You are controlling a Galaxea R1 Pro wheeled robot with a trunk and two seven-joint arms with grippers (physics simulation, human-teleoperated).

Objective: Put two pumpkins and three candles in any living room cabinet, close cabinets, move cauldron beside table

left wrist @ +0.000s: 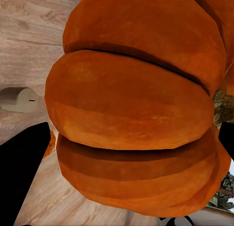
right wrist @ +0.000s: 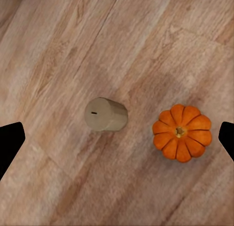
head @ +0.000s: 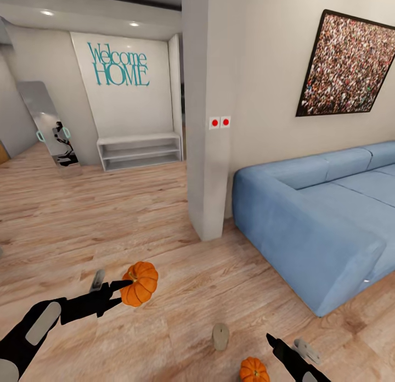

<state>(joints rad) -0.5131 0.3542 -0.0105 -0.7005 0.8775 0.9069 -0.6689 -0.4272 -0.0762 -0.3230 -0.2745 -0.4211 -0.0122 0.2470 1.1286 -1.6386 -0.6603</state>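
Left gripper clamps a ribbed bright orange pumpkin above the wooden floor, right gripper spread wide over a second orange pumpkin beside a stubby tan wax candle.

Matte black arms, grey oval panels, slim black fingers, grey gripper brackets

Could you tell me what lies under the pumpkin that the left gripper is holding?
The held pumpkin hangs in the left gripper above bare wooden floor. Past it, a candle lies on the floor beside a sliver of the second pumpkin. The held pumpkin's bulk hides the floor directly beneath it.
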